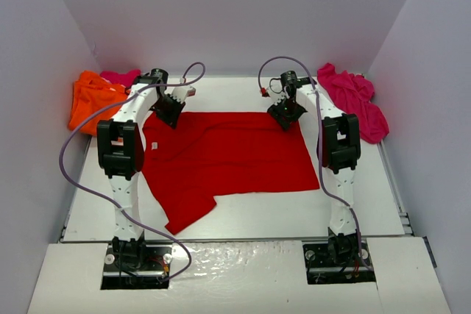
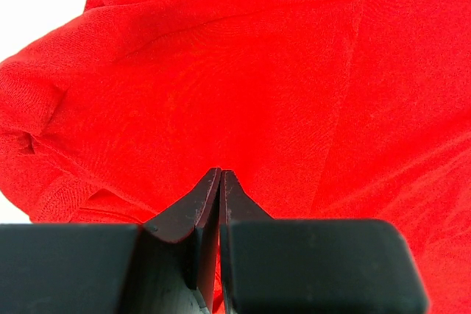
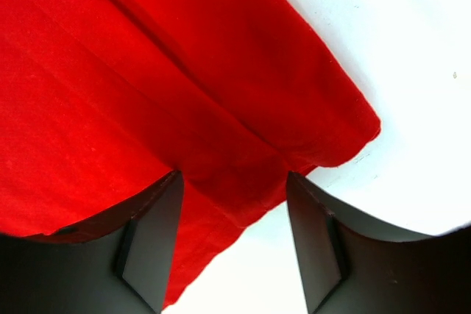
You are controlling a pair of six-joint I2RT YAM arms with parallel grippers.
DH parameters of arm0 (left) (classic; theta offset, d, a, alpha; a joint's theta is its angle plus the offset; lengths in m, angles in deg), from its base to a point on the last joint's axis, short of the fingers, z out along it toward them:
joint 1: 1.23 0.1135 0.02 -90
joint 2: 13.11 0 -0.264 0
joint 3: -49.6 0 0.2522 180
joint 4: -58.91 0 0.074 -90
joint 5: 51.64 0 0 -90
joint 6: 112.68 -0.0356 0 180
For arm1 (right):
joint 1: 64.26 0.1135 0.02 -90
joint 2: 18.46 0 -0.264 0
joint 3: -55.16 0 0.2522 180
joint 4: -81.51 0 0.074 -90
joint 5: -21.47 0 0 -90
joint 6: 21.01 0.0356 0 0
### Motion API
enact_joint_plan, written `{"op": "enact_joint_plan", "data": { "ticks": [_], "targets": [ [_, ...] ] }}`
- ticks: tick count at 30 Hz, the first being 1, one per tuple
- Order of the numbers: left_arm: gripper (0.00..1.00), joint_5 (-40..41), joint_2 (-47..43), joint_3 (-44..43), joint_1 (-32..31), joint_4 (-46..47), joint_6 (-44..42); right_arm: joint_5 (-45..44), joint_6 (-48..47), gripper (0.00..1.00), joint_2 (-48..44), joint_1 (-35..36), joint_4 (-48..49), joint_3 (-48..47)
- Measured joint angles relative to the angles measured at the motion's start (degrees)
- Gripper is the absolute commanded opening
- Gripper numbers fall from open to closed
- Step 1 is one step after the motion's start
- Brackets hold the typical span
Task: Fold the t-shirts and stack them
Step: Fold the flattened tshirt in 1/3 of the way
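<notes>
A red t-shirt (image 1: pixel 235 156) lies spread flat across the middle of the white table (image 1: pixel 280 215), with one sleeve (image 1: pixel 188 215) sticking out at the near left. My left gripper (image 1: pixel 169 112) is at its far left corner. In the left wrist view this gripper (image 2: pixel 221 172) is shut, tips together against the red cloth (image 2: pixel 243 71), and no fold shows between them. My right gripper (image 1: pixel 285 117) is at the far right corner. In the right wrist view it (image 3: pixel 234 174) stands open over the shirt's layered corner (image 3: pixel 294 115), gripping nothing.
An orange t-shirt (image 1: pixel 92 101) lies crumpled at the far left with a bit of magenta cloth (image 1: pixel 121 76) behind it. A magenta t-shirt (image 1: pixel 357 101) is heaped at the far right. White walls close in the table on three sides.
</notes>
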Motion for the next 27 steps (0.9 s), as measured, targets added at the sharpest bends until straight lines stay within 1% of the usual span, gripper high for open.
{"op": "enact_joint_plan", "data": {
  "ticks": [1, 2, 3, 9, 11, 15, 16, 17, 18, 19, 22, 24, 27],
  "targets": [
    [0.0, 0.0, 0.0, 0.0, 0.0, 0.0, 0.0, 0.0, 0.0, 0.55, 0.0, 0.0, -0.1, -0.1],
    [0.0, 0.0, 0.0, 0.1, 0.0, 0.0, 0.0, 0.0, 0.0, 0.51, 0.0, -0.1, -0.2, -0.2],
    [0.0, 0.0, 0.0, 0.3, 0.0, 0.0, -0.1, 0.0, 0.0, 0.49, 0.0, -0.1, -0.3, -0.3],
    [0.0, 0.2, 0.0, 0.9, 0.0, -0.2, -0.5, 0.8, 0.0, 0.45, 2.1, -0.6, -1.5, -2.2],
    [0.0, 0.3, 0.0, 0.9, -0.1, -0.2, -0.7, 1.6, -0.1, 0.35, 3.5, -1.0, -2.1, -3.5],
    [0.0, 0.7, 0.0, 0.9, -0.2, -0.3, -0.8, 3.6, -0.3, 0.19, 5.0, -2.1, -3.1, -5.9],
    [0.0, 0.7, 0.0, 0.9, -0.2, -0.3, -0.9, 4.0, -0.3, 0.1, 5.4, -2.4, -3.3, -6.4],
    [0.0, 0.8, 0.1, 0.9, -0.2, -0.3, -0.9, 4.3, -0.4, 0.03, 5.4, -2.6, -3.3, -6.5],
    [0.0, 0.9, 0.1, 0.9, -0.2, -0.3, -0.9, 4.6, -0.7, 0.01, 5.5, -2.7, -3.4, -6.5],
    [0.0, 0.9, 0.1, 0.9, -0.2, -0.2, -0.9, 4.9, -1.1, 0.0, 5.5, -2.7, -3.4, -6.5],
    [0.0, 1.0, 0.1, 0.9, -0.3, -0.2, -0.9, 5.3, -1.8, 0.0, 5.5, -2.7, -3.5, -6.5],
    [0.0, 1.1, 0.1, 1.0, -0.3, -0.3, -0.9, 5.3, -2.0, 0.08, 5.5, -2.7, -3.5, -6.5],
    [0.0, 1.3, 0.1, 1.2, -0.3, -0.2, -0.9, 5.3, -2.1, 0.11, 5.4, -2.7, -3.5, -6.5]
  ]
}}
